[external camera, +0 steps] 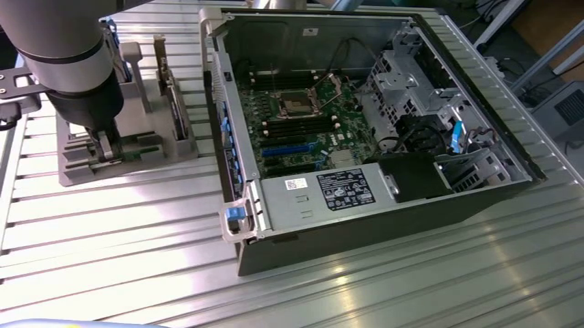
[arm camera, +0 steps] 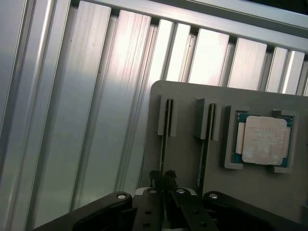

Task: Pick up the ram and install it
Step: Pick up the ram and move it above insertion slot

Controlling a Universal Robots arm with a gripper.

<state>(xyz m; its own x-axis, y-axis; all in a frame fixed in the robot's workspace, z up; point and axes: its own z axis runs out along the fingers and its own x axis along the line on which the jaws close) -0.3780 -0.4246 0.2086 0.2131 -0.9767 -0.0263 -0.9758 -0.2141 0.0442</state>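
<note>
The ram (arm camera: pixel 165 139) stands on edge in a slot of the grey holder (arm camera: pixel 192 101), seen as a thin dark line. My gripper (arm camera: pixel 162 179) sits right over its near end, and the two black fingertips (arm camera: pixel 155 178) are pressed together on the stick. A second stick like it (arm camera: pixel 204 144) stands in the neighbouring slot, untouched. In the exterior view my gripper (external camera: pixel 107 147) reaches down into the holder (external camera: pixel 82 171) at the exterior view's left, well away from the open computer case (external camera: pixel 365 116).
A square silver processor (arm camera: pixel 264 139) lies in a recess of the holder beside the slots. The motherboard (external camera: pixel 301 130) lies exposed inside the case, with a power supply (external camera: pixel 333 191) at its near end. Ribbed aluminium table (external camera: pixel 137 246) lies all around.
</note>
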